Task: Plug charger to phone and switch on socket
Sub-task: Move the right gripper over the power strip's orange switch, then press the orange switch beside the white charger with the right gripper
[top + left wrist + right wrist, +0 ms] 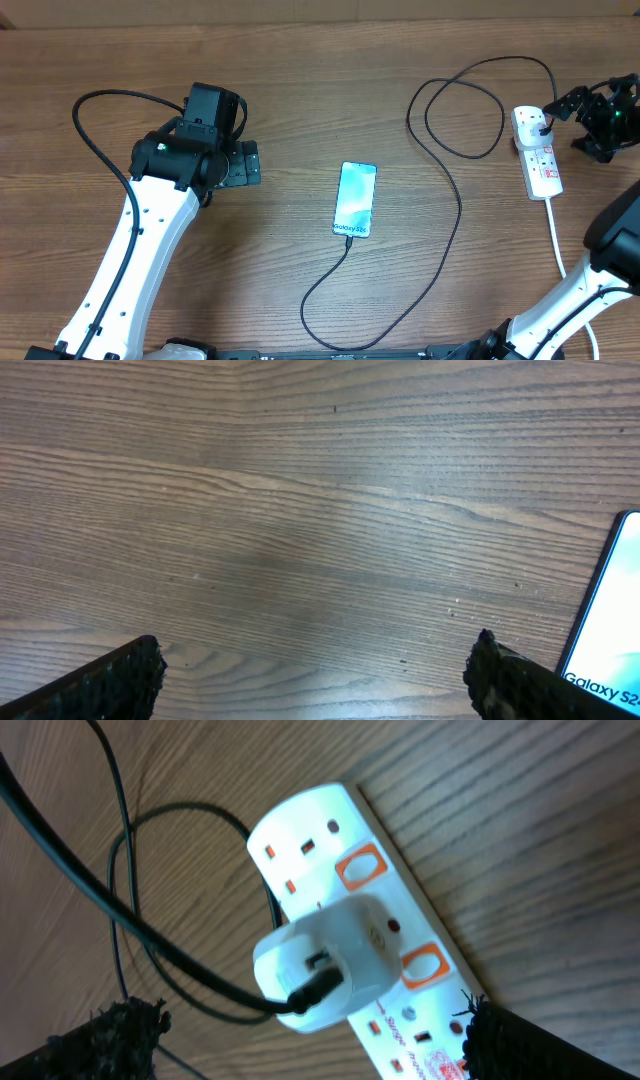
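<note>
The white oblong plastic power strip (pixel 330 830), at the right side of the wooden table (pixel 300 80), seems to need only its switch pressed. The right gripper (pixel 305 1020) hovers just above it, spread wide and empty, and should probably set one fingertip squarely on the orange-outlined rocker (pixel 420 965) beside the white adapter block (pixel 340 955). The thin black charger cable (pixel 460 210) loops from that adapter to the slim teal-screened smartphone (pixel 355 200) mid-table and looks plugged in, while the left gripper (pixel 315 658), likewise spread and empty, hovers to its left.

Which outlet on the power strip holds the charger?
The one under the white adapter and black charger cable; the outlets on both sides of it show bare pin holes.
</note>
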`<act>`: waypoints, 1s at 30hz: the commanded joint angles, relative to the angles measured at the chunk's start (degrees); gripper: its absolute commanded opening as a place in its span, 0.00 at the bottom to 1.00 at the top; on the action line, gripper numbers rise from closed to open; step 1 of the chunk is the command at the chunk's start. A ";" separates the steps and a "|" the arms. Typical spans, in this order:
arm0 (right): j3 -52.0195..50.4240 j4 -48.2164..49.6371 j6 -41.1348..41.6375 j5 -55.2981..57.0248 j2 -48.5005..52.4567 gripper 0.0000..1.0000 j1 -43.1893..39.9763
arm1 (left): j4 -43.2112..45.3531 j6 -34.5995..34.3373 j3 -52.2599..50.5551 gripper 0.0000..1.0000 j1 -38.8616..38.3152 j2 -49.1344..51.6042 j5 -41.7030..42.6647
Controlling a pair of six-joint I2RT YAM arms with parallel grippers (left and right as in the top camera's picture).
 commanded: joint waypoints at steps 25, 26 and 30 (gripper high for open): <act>-1.88 1.60 -0.09 1.25 4.96 1.00 4.42 | 0.04 0.24 0.17 1.00 -0.28 -0.50 -0.76; -1.88 1.53 -0.09 1.29 4.96 1.00 4.35 | 0.04 0.24 0.17 1.00 -0.28 -0.50 -0.79; -1.88 1.57 -0.09 1.29 4.96 1.00 4.37 | 0.04 0.22 0.17 1.00 -0.28 -0.50 -0.76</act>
